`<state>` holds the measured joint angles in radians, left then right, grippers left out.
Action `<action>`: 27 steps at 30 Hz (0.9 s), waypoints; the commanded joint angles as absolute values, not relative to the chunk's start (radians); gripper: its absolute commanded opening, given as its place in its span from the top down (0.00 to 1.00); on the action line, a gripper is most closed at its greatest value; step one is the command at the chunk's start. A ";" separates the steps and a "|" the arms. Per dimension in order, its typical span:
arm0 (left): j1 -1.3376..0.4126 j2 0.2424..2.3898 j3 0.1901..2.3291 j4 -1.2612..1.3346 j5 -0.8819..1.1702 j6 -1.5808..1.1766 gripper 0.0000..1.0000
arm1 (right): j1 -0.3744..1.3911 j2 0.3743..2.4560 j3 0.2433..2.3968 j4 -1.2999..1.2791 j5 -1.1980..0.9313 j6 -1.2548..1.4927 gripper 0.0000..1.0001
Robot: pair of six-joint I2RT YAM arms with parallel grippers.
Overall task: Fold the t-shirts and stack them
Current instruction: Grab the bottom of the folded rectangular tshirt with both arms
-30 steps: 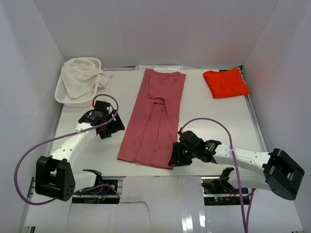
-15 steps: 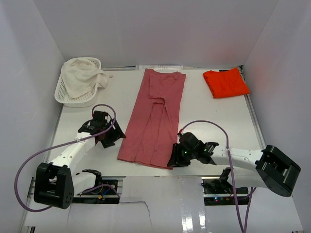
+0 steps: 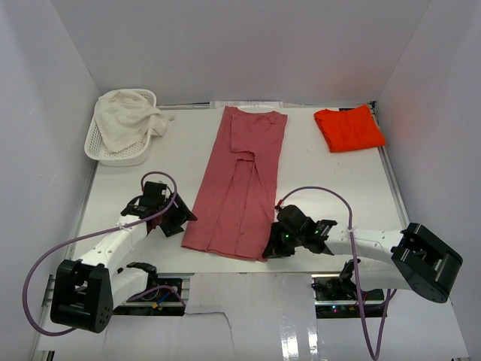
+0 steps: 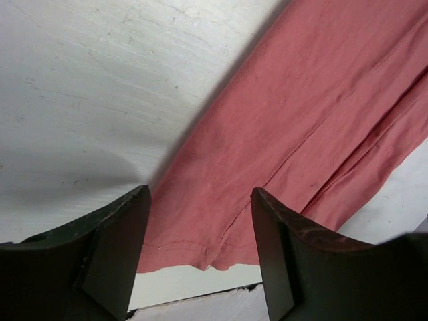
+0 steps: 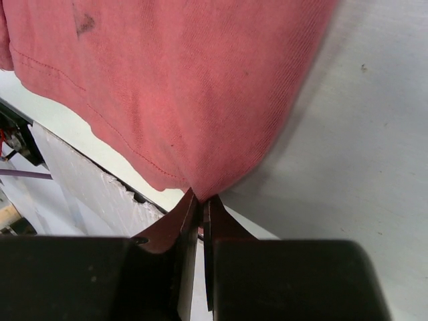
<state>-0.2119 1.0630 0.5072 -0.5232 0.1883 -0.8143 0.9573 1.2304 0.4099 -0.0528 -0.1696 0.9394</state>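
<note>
The dusty rose-red t-shirt lies folded into a long strip down the middle of the table. My right gripper is shut on its near right hem corner, the cloth pinched between the fingertips. My left gripper stands open over the near left hem corner, one finger just off the cloth's left edge, the other over the cloth. The bright orange-red t-shirt lies folded at the far right.
A white lattice basket holding a cream cloth stands at the far left. The table's near edge runs just below the hem. White walls close in the left, back and right sides.
The right gripper has closed on the hem corner. The left gripper moved nearer and rightward, down to the shirt's left hem corner, its jaws narrowing a little.
</note>
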 commanded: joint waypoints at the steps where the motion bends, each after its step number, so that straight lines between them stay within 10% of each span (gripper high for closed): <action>1: -0.210 1.084 0.483 -0.483 0.222 -0.830 0.28 | 0.953 1.209 0.400 -0.067 -0.143 0.937 0.92; 27: -0.371 1.054 0.423 -0.600 0.068 -1.014 0.33 | 0.914 1.158 0.417 -0.152 -0.127 0.902 0.92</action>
<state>-0.3641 1.0351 0.4564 -0.6106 0.1204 -1.0016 0.9207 1.1809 0.4095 -0.1291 -0.1482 0.9161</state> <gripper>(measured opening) 0.679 0.088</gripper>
